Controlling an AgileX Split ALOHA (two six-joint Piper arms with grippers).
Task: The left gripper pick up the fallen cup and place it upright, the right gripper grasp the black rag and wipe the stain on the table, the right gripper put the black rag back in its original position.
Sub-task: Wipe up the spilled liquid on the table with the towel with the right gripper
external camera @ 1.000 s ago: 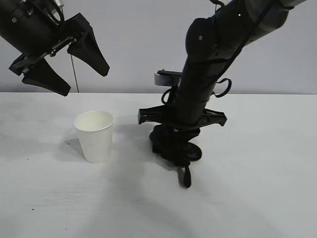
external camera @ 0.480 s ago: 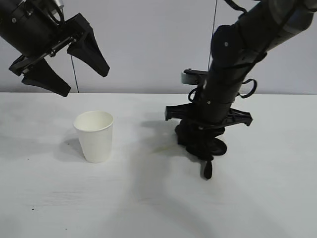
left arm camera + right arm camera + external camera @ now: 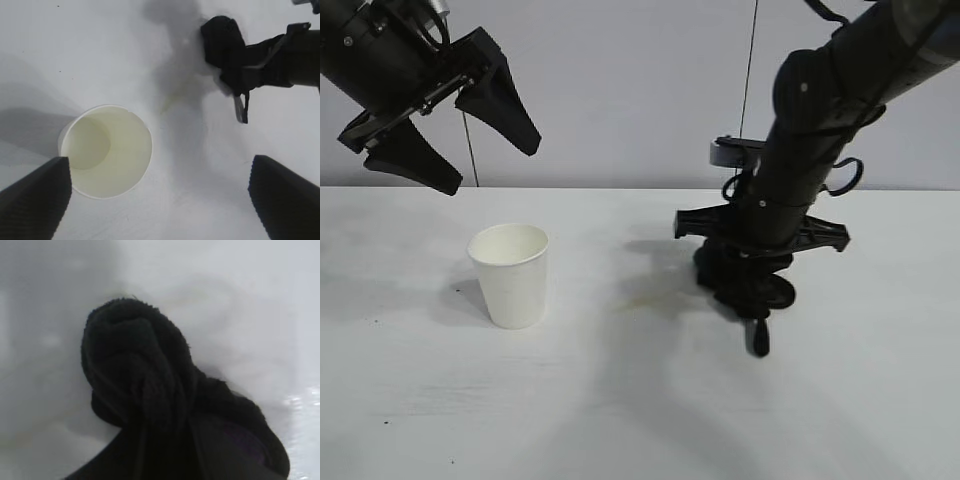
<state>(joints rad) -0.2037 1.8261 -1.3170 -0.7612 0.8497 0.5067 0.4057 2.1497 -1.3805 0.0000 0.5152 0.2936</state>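
Observation:
The white paper cup (image 3: 510, 273) stands upright on the table (image 3: 440, 400), left of centre; from above its open mouth (image 3: 106, 151) shows. High above it, my left gripper (image 3: 450, 135) hangs open and empty, its two dark fingertips (image 3: 32, 200) wide apart. The right gripper (image 3: 745, 290) points down and is shut on the bunched black rag (image 3: 740, 285), which presses on the table right of centre. The rag (image 3: 150, 390) fills the lower middle of the right wrist view. A faint yellowish stain (image 3: 645, 300) lies between cup and rag, also seen as a smear (image 3: 172, 97).
A grey wall (image 3: 620, 90) backs the table with thin cables (image 3: 752, 70) hanging down. A narrow black tail of the rag (image 3: 758, 340) trails toward the front edge.
The right arm has dragged the rag to the right across the table, away from the cup, leaving the faint stain uncovered. The left gripper and the cup have stayed still.

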